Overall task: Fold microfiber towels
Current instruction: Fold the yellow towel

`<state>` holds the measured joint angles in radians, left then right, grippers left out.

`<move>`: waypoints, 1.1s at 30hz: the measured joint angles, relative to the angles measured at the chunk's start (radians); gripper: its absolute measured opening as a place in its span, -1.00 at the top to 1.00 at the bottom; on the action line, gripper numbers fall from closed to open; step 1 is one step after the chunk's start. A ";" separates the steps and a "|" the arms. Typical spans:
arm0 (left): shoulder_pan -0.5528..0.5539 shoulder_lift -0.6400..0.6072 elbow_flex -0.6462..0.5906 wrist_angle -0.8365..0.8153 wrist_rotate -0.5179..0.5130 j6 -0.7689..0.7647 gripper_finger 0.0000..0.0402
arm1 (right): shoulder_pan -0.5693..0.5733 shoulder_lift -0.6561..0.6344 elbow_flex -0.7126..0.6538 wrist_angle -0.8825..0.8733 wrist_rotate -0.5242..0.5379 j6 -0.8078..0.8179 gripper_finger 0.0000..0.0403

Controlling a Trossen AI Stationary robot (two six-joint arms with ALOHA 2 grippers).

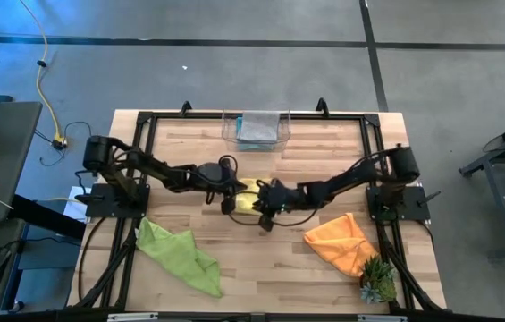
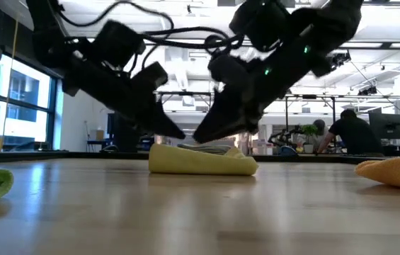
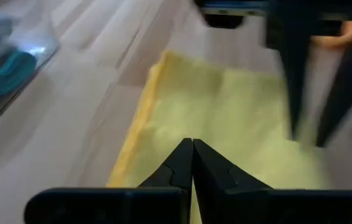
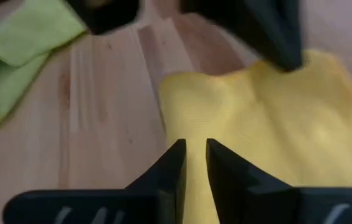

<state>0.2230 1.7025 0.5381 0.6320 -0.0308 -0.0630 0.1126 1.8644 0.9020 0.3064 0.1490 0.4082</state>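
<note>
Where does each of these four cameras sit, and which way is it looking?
High view: above the table, looking straight down; both arms meet over the yellow towel.
Low view: at tabletop height, looking level across; both arms come down onto the yellow towel.
Left wrist view: on the left arm, past the shut left gripper, onto the towel.
Right wrist view: on the right arm, past the right gripper.
All four share the yellow towel.

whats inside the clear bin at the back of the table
The clear bin holds folded cloths: a grey towel lies on top, with a teal towel showing through the wall. Anything beneath or between them is covered, so I can't tell whether more is in there.
</note>
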 joint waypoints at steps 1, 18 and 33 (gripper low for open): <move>0.008 0.015 0.000 0.001 -0.001 0.011 1.00 | 0.005 0.025 0.000 0.016 0.001 0.007 0.79; -0.005 0.111 0.002 -0.030 -0.029 0.036 1.00 | -0.001 -0.036 -0.001 -0.229 -0.112 -0.156 0.94; -0.112 -0.001 -0.002 -0.103 -0.040 -0.083 1.00 | -0.051 -0.164 -0.002 -0.386 -0.076 0.069 0.59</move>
<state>0.1113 1.7014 0.5365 0.5286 -0.0704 -0.1460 0.0613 1.7005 0.9005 -0.0801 0.0728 0.4776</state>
